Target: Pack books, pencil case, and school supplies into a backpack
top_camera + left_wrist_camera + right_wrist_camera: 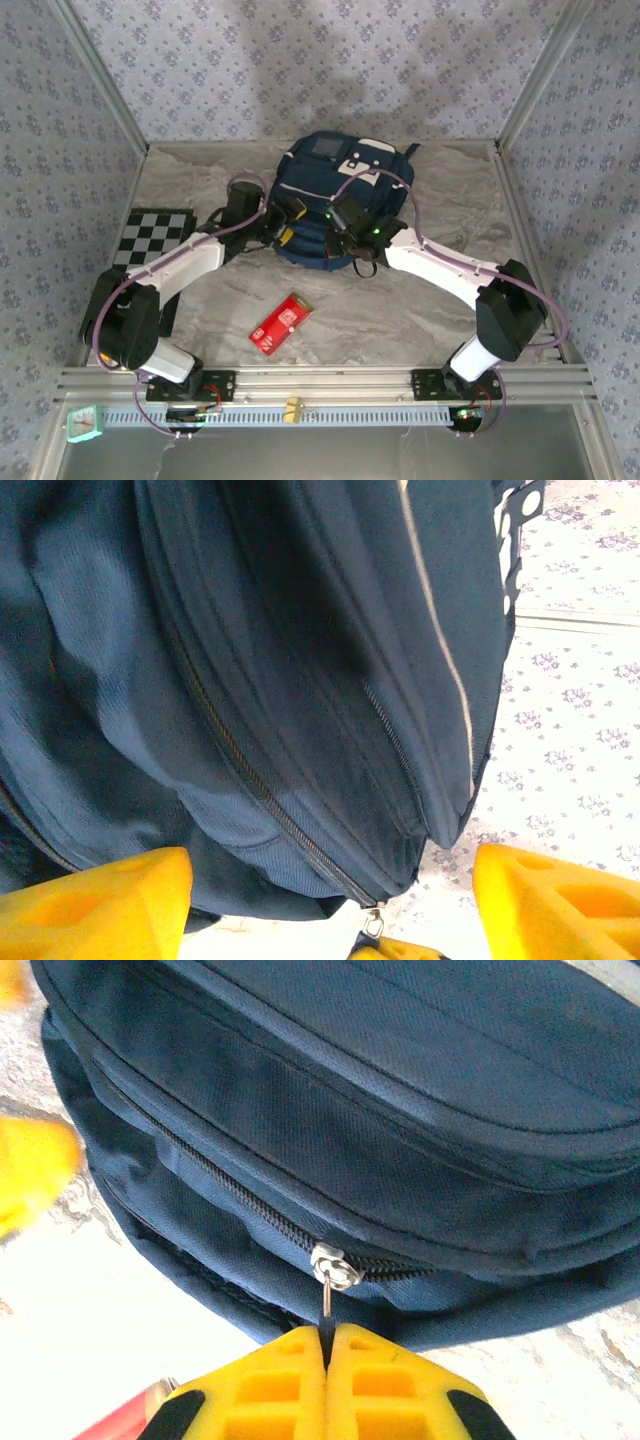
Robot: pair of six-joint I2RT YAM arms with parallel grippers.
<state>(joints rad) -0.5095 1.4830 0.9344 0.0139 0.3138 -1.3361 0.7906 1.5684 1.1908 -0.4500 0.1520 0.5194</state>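
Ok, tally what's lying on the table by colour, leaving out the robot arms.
Navy: 1, the backpack
Red: 1, the small flat packet
Black and white: 1, the checkerboard
Yellow-orange: 1, the thing partly hidden by the left arm
Total: 4

The backpack (400,1110) is matt woven cloth, its zipper pull (333,1270) shiny metal, the right gripper (325,1345) smooth plastic.
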